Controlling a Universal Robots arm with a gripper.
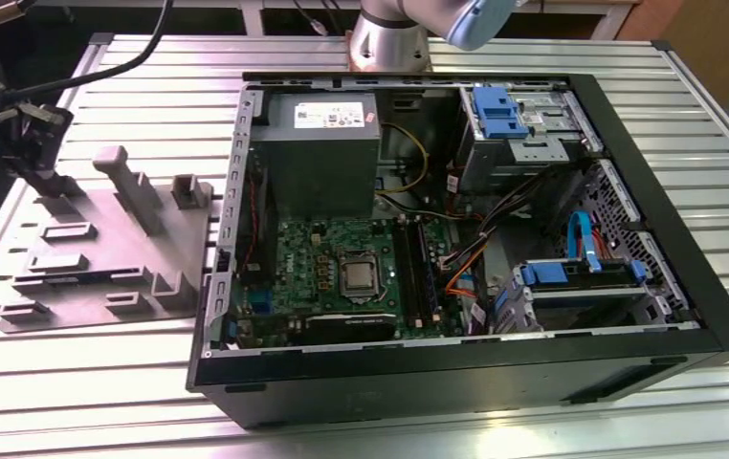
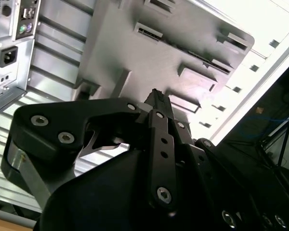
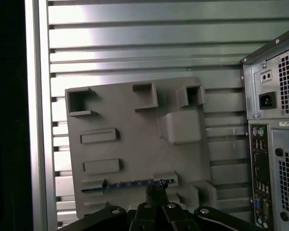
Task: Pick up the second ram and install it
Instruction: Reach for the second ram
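Ribbed metal table [image 1: 58,382] | open computer case [image 1: 467,382], motherboard [image 1: 326,258] visible in exterior view | grey fixture tray [image 3: 135,120] beside case | gripper [image 3: 156,188] clenched, empty, over tray | second ram [image 3: 130,184] lying in tray slot, seen in first wrist view

Open computer case on slatted table, tray beside it.

The case [image 1: 671,316] lies on its side on the table [image 1: 84,382], side panel off. Inside are a green motherboard [image 1: 320,251] with the processor in its socket [image 1: 358,275], a grey power supply [image 1: 320,158] on the far side, and two blue drive brackets [image 1: 498,110] [image 1: 582,273] toward the exterior view's right. A grey moulded tray [image 1: 97,239] sits just beside the case on the exterior view's left. The gripper [image 1: 48,170] hangs over the tray's far left corner. The arm base [image 1: 387,38] stands behind the case.
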